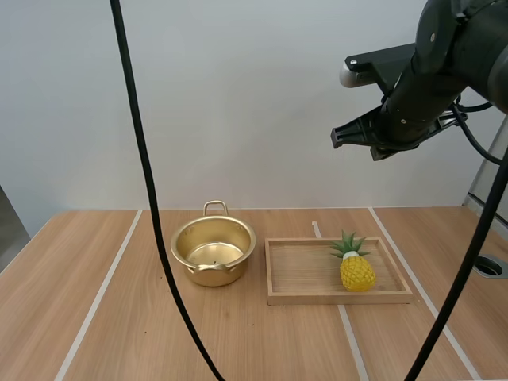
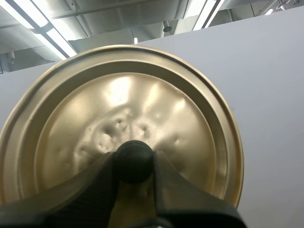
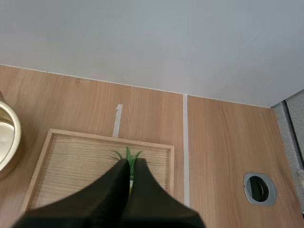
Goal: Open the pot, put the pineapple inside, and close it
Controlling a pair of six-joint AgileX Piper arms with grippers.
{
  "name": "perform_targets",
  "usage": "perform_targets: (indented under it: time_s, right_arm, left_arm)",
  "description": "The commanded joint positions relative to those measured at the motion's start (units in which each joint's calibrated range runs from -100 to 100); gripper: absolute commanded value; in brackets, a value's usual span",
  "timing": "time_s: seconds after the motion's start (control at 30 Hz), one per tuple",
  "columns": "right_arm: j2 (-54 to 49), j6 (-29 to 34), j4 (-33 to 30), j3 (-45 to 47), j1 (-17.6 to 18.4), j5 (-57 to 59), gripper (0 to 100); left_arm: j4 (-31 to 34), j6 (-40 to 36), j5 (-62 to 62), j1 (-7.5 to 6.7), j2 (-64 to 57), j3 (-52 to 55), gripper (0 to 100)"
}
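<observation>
Half done — left gripper point(image 2: 134, 164) pinches the lid point(image 2: 142, 95); right gripper point(image 3: 129, 166), closed, empty, should open over pineapple point(image 1: 356, 271), 3 o'clock of pot point(image 1: 213, 251).

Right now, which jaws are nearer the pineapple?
Right. Right jaws, shut, hang above the pineapple on the tray; left jaws pinch the lid by its knob, pointed upward, away from the table.
</observation>
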Motion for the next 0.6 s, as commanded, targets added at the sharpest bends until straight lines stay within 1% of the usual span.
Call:
perform_targets:
  time_s: [0.0, 0.03, 0.07, 0.27, 0.57]
  right_arm:
    - [-0.3, -1.1, -0.2, 2.1, -0.2, -1.2, 60]
    - [-0.3, -1.1, -0.2, 2.9, -0.2, -1.2, 83]
    - [-0.3, -1.1, -0.2, 4.1, -0.2, -1.8, 100]
    - [-0.3, -1.1, -1.9, 12.1, -0.2, -6.3, 100]
    - [-0.3, -1.1, -2.1, 23.0, -0.2, -18.5, 100]
  left_arm:
    - [-0.9, -0.3, -1.8, -0.03, -0.2, -0.4, 0]
    - [-0.9, -0.3, -1.8, -0.03, -0.2, -0.4, 0]
    - [-0.9, -0.3, -1.8, -0.03, -0.2, -0.4, 0]
    - [-0.9, -0.3, -1.8, -0.03, -0.2, -0.4, 0]
    - [-0.9, -0.3, -1.8, -0.03, -0.2, -0.4, 0]
